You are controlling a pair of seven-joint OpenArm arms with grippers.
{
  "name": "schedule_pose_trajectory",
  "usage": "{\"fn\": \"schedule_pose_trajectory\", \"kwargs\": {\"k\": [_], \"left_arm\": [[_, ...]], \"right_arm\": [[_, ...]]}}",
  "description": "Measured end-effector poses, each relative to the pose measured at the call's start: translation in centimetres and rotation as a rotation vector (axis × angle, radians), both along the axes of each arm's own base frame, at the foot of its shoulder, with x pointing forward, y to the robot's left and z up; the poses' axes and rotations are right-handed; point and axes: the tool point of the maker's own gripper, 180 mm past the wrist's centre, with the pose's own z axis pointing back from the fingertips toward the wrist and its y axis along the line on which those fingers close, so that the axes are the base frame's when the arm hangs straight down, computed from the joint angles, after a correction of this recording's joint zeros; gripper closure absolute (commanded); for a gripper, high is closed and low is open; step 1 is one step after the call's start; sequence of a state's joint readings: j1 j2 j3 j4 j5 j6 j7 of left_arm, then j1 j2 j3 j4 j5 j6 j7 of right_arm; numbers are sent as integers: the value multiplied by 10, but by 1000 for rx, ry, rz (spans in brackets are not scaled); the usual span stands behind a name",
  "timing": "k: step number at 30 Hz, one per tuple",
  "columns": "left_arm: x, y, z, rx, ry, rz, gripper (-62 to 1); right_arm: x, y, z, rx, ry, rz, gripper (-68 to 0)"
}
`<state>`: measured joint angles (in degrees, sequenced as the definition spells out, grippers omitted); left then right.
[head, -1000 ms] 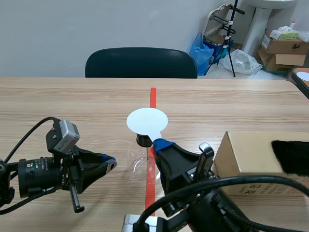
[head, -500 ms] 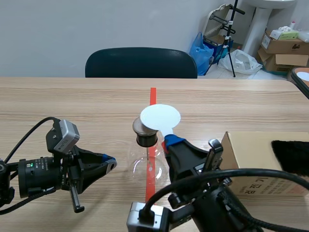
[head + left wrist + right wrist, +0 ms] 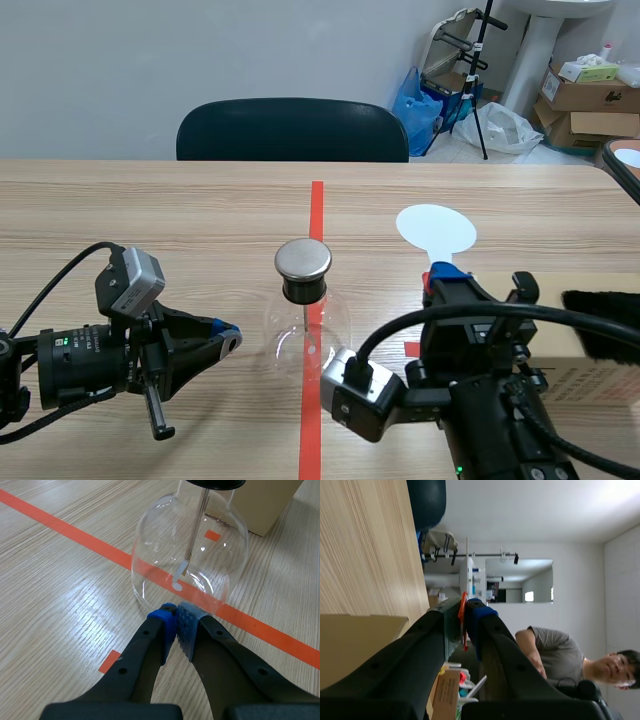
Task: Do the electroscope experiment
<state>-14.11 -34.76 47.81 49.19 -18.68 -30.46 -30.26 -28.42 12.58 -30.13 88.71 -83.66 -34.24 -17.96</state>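
The electroscope, a clear glass flask with a round metal cap, stands on the red tape line at mid-table. In the left wrist view the flask shows its inner rod and foil leaves. My left gripper is shut on nothing, its tips almost at the flask's base. My right gripper is shut on the handle of a white round paddle, held flat to the right of the flask. The right wrist view shows the paddle edge-on between my gripper's fingers.
A cardboard box sits at the right with a black fur cloth on top, close under the right arm. A dark chair stands behind the table. A person appears in the right wrist view, off the table.
The right arm carried the white paddle from over the flask's cap to the right, uncovering the metal cap. The left arm stayed put.
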Motion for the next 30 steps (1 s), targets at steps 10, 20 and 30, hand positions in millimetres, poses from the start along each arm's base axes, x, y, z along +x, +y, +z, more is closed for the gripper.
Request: {"fn": "schedule_pose_trajectory", "kwargs": {"k": [10,20,30], "left_arm": [[0,0,0,0,0,0,-32],[0,0,0,0,0,0,-32],[0,0,0,0,0,0,-32]], "right_arm": [[1,-12,0,1,2,-66,-11],[1,-11,0,1,1,-63,-11],[1,-11,0,1,1,-63,-11]]}}
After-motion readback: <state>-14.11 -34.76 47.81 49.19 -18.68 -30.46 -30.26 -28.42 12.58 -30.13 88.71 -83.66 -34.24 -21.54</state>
